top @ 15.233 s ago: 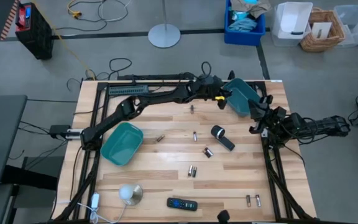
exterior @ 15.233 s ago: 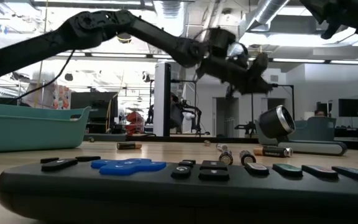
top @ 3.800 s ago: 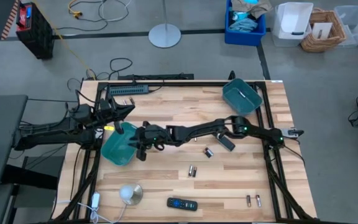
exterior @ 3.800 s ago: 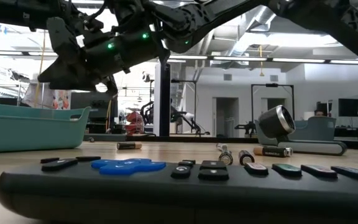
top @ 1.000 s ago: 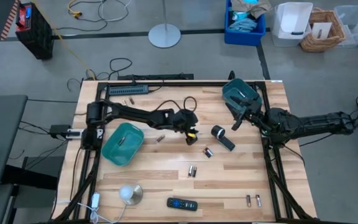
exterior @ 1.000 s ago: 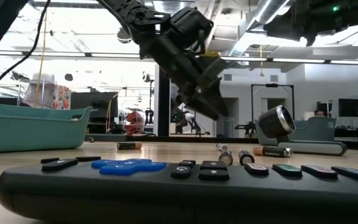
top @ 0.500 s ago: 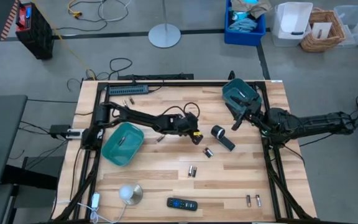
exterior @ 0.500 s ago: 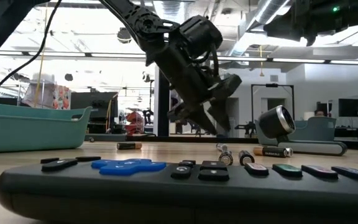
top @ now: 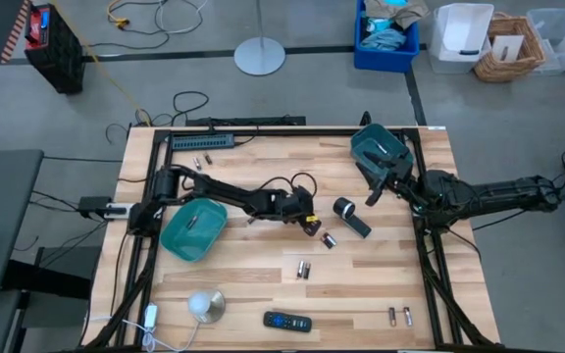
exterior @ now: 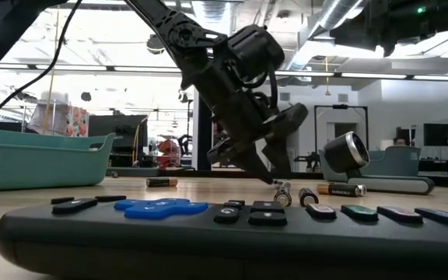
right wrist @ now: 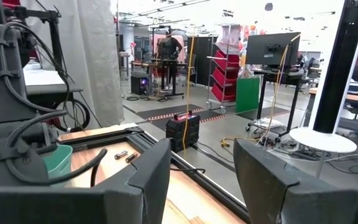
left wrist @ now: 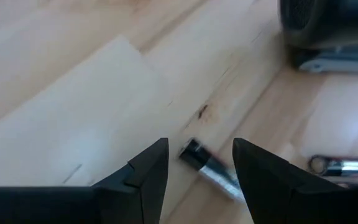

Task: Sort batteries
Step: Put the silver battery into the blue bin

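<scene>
Batteries lie scattered over the wooden tabletop (top: 263,294). The one I am addressing, a small silvery battery (left wrist: 209,168), lies flat on the wood at centre frame in the high view, and in the left wrist view it sits between the two dark fingers (left wrist: 143,177), untouched. A second battery (top: 329,239) lies just beside it to the right; a pair (top: 303,269) lies lower at centre; another pair (top: 399,315) sits at lower right; two more (top: 202,161) rest at upper left near the frame rail.

My left end effector (top: 311,226) is lowered over the central battery with its fingers spread apart and nothing gripped; the low view shows its tips (exterior: 280,180) close to the tabletop.

My right end effector (top: 374,192) waits at upper right, beside a teal bin (top: 379,149), fingers parted and empty.

A second teal bin (top: 193,227) sits at centre left with one cell inside. A black cylinder with a white end (top: 350,217) lies right of centre. A remote control (top: 287,321) lies at lower centre.
</scene>
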You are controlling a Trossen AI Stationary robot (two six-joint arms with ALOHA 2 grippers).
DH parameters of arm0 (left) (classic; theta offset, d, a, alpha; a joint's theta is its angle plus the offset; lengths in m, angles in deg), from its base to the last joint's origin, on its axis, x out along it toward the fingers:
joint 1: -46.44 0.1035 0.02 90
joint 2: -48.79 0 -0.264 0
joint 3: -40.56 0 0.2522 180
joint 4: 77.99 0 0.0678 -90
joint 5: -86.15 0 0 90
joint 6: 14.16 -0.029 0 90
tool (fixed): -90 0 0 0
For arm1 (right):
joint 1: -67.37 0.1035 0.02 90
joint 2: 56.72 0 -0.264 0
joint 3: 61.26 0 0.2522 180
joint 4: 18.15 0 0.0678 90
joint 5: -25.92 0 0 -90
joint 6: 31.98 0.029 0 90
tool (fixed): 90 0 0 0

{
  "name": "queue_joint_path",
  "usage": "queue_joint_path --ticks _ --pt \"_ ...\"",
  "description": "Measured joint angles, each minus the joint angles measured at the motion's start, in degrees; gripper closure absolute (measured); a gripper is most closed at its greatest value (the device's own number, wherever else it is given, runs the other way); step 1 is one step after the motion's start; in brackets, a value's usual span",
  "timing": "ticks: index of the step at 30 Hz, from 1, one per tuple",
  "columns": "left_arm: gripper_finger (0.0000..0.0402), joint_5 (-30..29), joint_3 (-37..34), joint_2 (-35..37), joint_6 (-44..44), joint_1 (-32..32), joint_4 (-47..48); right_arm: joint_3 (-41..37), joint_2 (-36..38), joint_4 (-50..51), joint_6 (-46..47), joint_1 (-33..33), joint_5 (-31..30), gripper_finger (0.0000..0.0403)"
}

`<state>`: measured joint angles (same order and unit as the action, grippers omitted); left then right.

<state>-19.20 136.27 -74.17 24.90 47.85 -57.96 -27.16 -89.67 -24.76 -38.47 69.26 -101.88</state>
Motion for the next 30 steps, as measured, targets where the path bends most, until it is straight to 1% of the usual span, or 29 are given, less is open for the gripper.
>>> queue_joint_path --ticks 5,17,24,30 --pt "0.0226 -1.47 -0.06 0.0 0.7 -1.16 1.16 0.0 0.01 -0.19 0.01 0.0 0.04 0.0211" --pt "0.0226 -2.41 -0.04 0.04 2.48 -3.01 4.89 0.0 0.01 -0.2 0.01 0.0 0.09 0.0211" --pt "0.0228 -1.72 -0.04 0.07 -3.27 -3.5 6.15 0.0 0.01 -0.19 0.03 0.0 0.09 0.0211" --pt "0.0247 -1.16 0.1 -0.25 -5.27 -3.26 8.59 0.0 0.01 -0.19 0.03 0.0 0.09 0.0211"
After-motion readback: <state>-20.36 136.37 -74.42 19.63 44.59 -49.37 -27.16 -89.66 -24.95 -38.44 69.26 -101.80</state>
